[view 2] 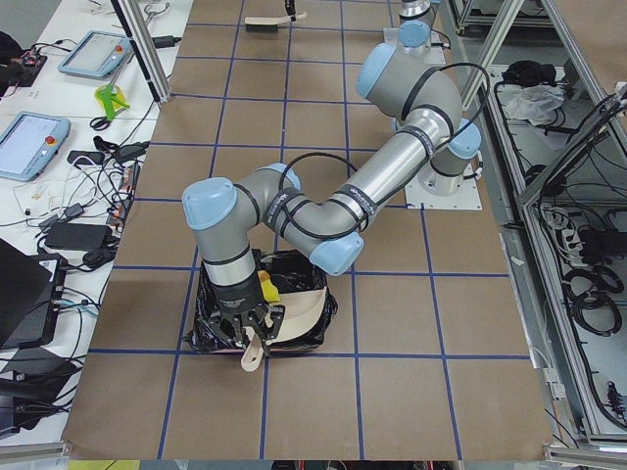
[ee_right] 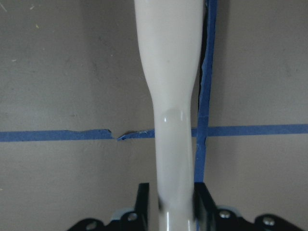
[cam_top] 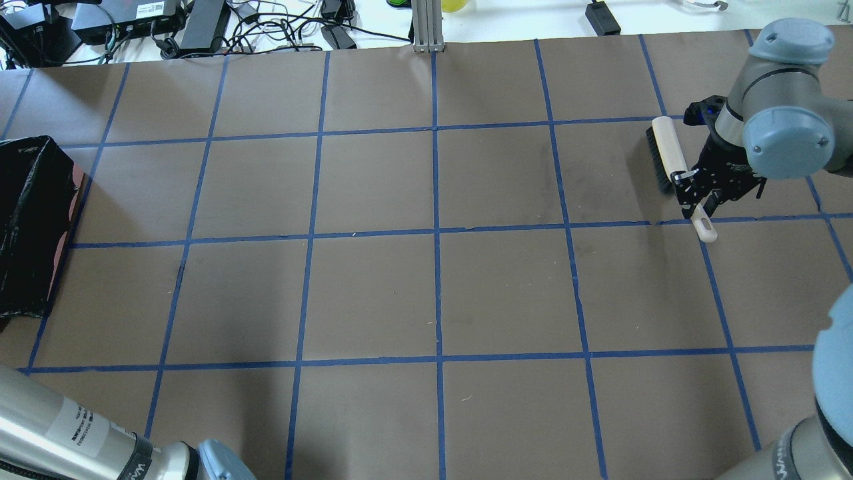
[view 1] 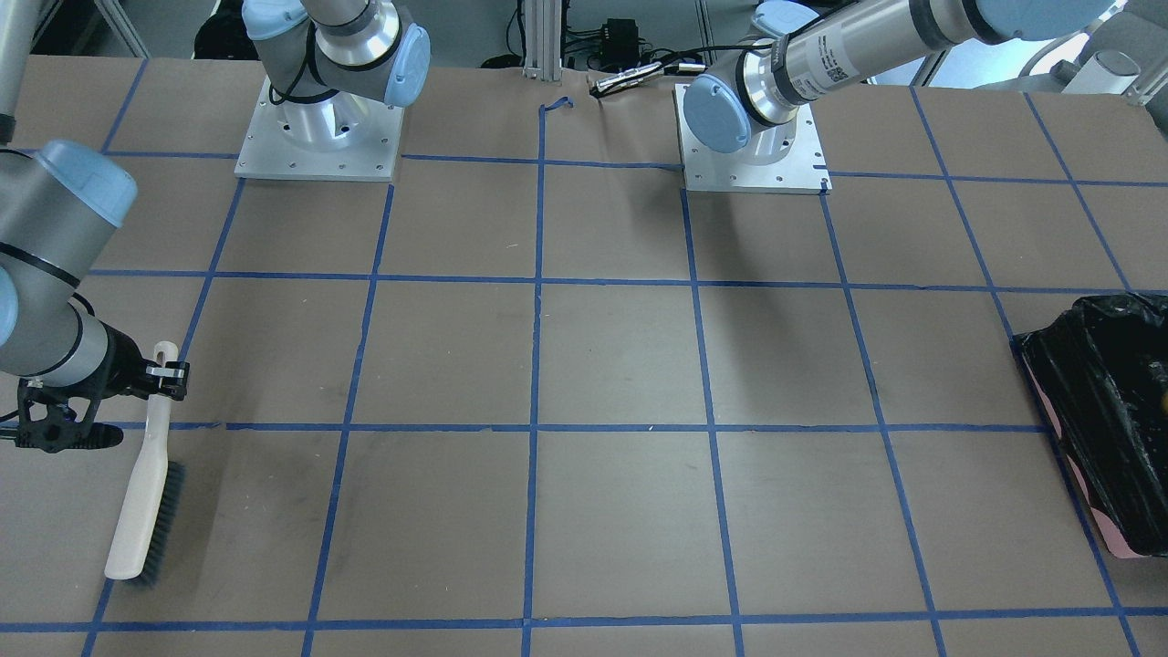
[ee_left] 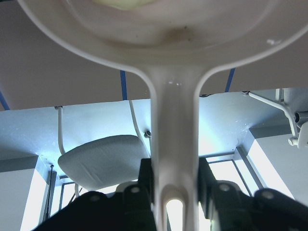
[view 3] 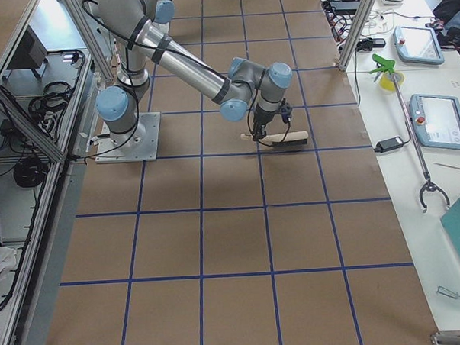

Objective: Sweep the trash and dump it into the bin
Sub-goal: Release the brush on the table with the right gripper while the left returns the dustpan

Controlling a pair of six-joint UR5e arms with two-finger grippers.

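My left gripper (ee_left: pixel 175 180) is shut on the handle of the beige dustpan (ee_left: pixel 173 43). In the exterior left view it holds the dustpan (view 2: pixel 299 308) tipped over the bin (view 2: pixel 206 338), a pink container lined with a black bag. A yellow piece of trash (view 2: pixel 266 290) lies in the bin beside the pan. A pale cream bit (ee_left: pixel 125 2) shows at the pan's far end. The potato-like lump is hidden. My right gripper (cam_top: pixel 693 195) is opening around the handle of the white brush (cam_top: pixel 666 150), whose bristles rest on the table at the far right.
The bin (cam_top: pixel 26 220) stands at the table's left edge, and shows at the right edge (view 1: pixel 1100 411) in the front-facing view. The brown table (cam_top: pixel 433 293) carries a blue tape grid. Cables and power boxes (cam_top: pixel 200 23) lie beyond the far edge.
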